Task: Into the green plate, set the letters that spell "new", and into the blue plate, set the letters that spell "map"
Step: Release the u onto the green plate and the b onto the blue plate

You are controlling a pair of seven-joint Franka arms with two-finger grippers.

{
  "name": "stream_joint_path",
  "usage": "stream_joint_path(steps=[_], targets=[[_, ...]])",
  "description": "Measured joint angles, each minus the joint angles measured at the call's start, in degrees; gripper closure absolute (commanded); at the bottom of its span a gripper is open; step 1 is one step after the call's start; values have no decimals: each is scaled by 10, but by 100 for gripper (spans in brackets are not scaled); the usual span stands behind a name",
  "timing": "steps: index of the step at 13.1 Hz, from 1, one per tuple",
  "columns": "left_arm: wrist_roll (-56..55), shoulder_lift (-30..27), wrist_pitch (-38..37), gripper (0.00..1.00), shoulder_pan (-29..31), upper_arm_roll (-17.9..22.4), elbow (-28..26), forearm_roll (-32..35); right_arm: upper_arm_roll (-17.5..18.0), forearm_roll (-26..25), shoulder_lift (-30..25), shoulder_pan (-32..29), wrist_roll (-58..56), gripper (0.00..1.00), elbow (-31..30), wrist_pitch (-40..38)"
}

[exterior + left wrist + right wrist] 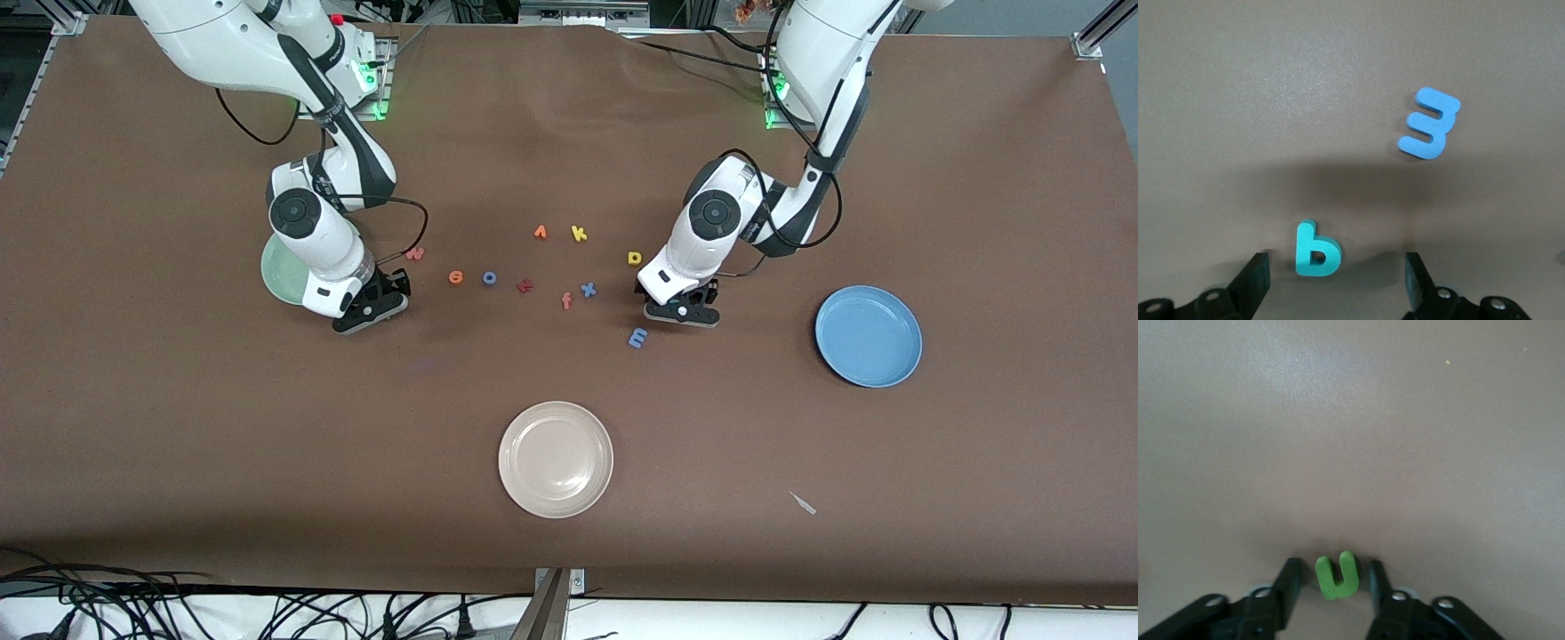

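Note:
My right gripper (373,307) is low over the table beside the green plate (277,271), which its arm partly hides. In the right wrist view this gripper (1335,570) is open, its fingers close on either side of the green "n" (1337,575) with thin gaps. My left gripper (683,311) is down near the blue "m" (637,337). It stands open (1337,260) with the teal "p" (1317,250) lying between its fingers, untouched. The pink "w" (414,253), orange "e" (455,277) and yellow "a" (634,258) lie on the table. The blue plate (869,335) sits toward the left arm's end.
A cream plate (556,459) lies nearer the front camera, mid-table. Other loose letters lie between the arms: a blue ring (489,277), a dark red one (524,285), a salmon "f" (566,300), a blue "x" (588,289), a yellow "k" (579,234) and an orange one (540,232).

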Motion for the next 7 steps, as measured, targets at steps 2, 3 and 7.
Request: stream_joint_path(steps=[2,3,7], targets=[[0,5,0,33,0,1,0,11,0,-1,-2,0,-2,98,0,0],[0,4,0,43,0,2,1,13,0,-1,-2,0,-3,98,0,0],[0,2,-3,87,0,2,5,14,-2,-1,-30,0,-10,98,8,-57]])
